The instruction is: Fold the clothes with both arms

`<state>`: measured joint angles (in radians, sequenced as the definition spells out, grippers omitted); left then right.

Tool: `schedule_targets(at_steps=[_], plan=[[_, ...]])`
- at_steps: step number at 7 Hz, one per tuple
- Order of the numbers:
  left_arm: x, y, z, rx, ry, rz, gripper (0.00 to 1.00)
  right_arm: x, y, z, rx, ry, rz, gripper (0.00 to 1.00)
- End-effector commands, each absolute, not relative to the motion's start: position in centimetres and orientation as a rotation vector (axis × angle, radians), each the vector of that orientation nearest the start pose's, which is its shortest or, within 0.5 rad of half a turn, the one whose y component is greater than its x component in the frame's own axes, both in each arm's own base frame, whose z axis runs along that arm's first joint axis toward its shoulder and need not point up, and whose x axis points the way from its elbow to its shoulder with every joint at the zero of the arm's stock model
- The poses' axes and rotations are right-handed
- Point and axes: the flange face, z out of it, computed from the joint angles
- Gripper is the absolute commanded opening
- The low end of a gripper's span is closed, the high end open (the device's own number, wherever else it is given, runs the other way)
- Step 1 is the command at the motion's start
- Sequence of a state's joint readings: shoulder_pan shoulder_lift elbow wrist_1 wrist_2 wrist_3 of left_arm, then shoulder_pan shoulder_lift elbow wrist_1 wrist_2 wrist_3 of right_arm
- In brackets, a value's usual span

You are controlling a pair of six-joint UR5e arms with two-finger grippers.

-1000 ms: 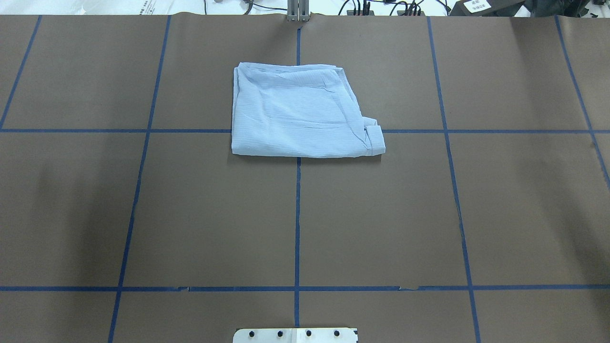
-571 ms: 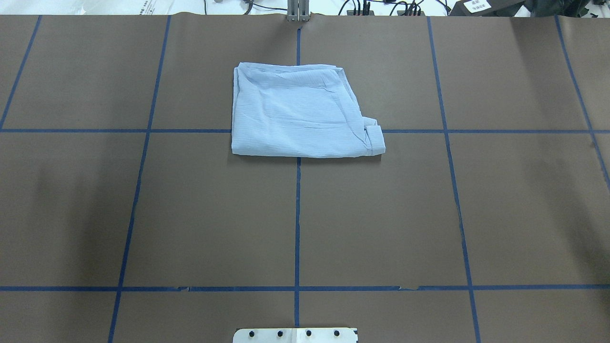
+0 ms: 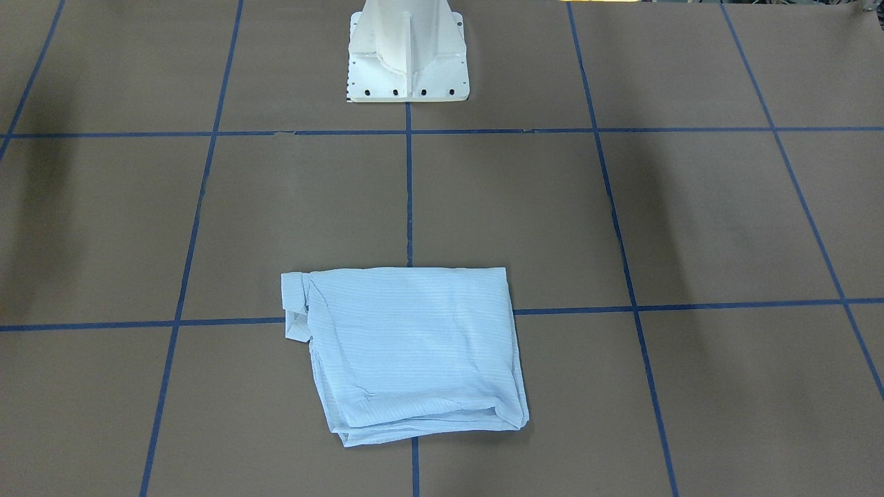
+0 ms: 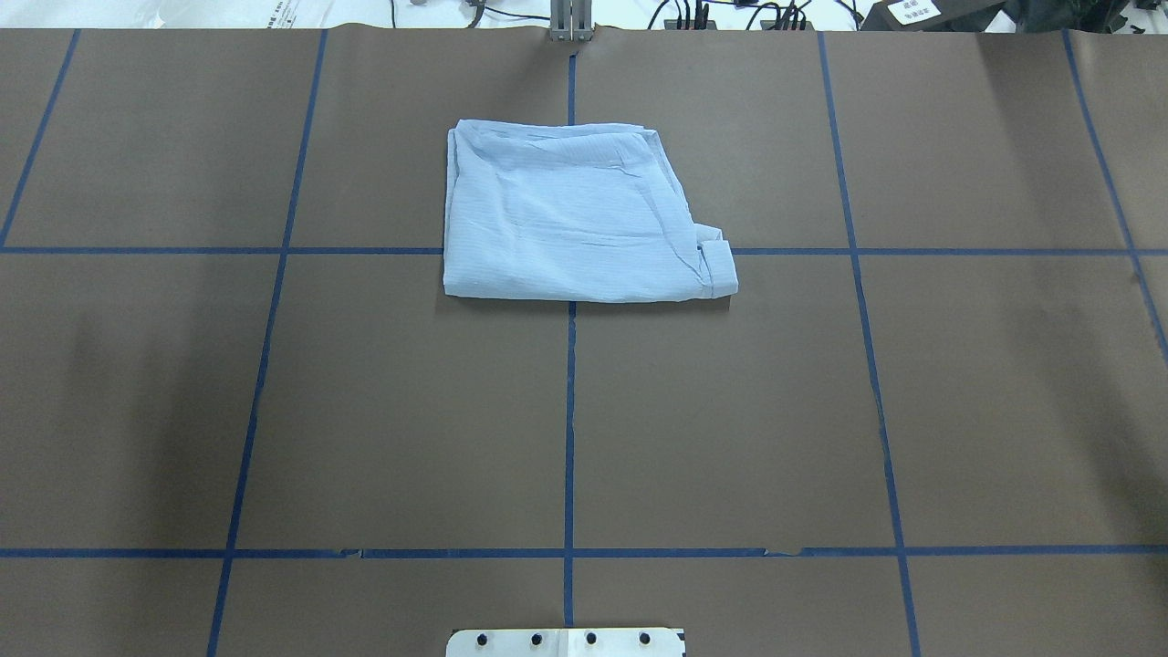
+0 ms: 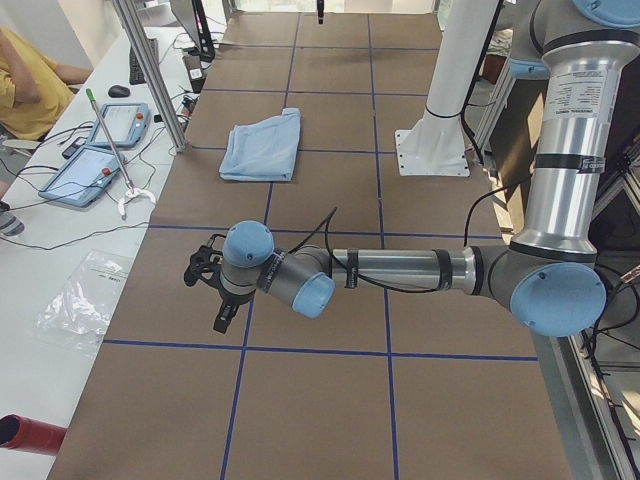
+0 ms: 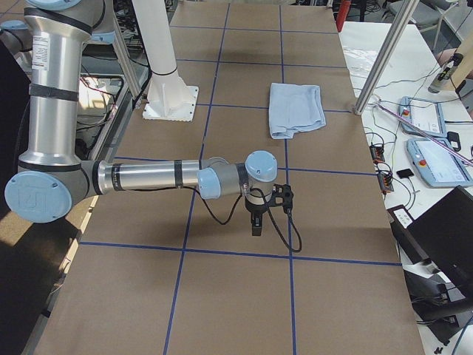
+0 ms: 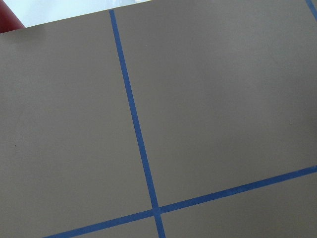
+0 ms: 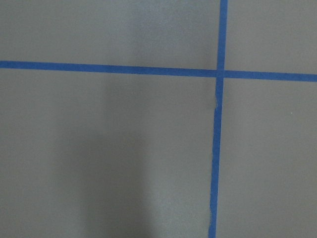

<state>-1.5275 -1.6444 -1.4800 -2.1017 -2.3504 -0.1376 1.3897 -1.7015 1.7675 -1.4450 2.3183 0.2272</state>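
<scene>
Hovering left gripper (image 5: 220, 320), right gripper (image 6: 256, 226); aperture unclear

- Your surface (image 4: 411, 411) is covered edge to edge in brown paper, and blue tape lines (image 4: 569, 420) divide it into large squares.
- On the far side of it runs a white bench (image 5: 25, 370), which carries tablets (image 5: 118, 124) and a clear plastic bag (image 5: 85, 300).
- A slanted aluminium post (image 5: 150, 75) rises where the bench meets the paper.
- The light on your workspace is even and comes from overhead, so shadows on the paper are soft.

thin wrinkled cloth shirt (image 4: 575, 219), matt paper table cover (image 4: 365, 411)
</scene>
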Motion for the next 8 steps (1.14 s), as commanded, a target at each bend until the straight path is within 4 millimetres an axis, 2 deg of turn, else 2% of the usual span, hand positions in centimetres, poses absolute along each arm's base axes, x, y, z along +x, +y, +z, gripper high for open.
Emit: schedule_targets(at_steps=[1, 3, 5, 8], plan=[[-3.9, -55.7, 58.7, 0.446, 0.799, 0.125, 1.00, -1.5, -45.2, 62.0, 0.012, -0.763, -0.020, 1.00], [-3.9, -55.2, 59.5, 0.430, 0.801, 0.117, 1.00, -0.2, -45.3, 62.3, 0.021, -0.763, 0.005, 1.00], [-3.9, -55.2, 59.5, 0.428, 0.802, 0.114, 1.00, 0.1, -45.1, 62.9, 0.008, -0.761, 0.019, 1.00], [-3.9, -55.1, 59.5, 0.430, 0.803, 0.115, 1.00, 0.1, -45.2, 62.8, 0.009, -0.765, 0.024, 1.00]])
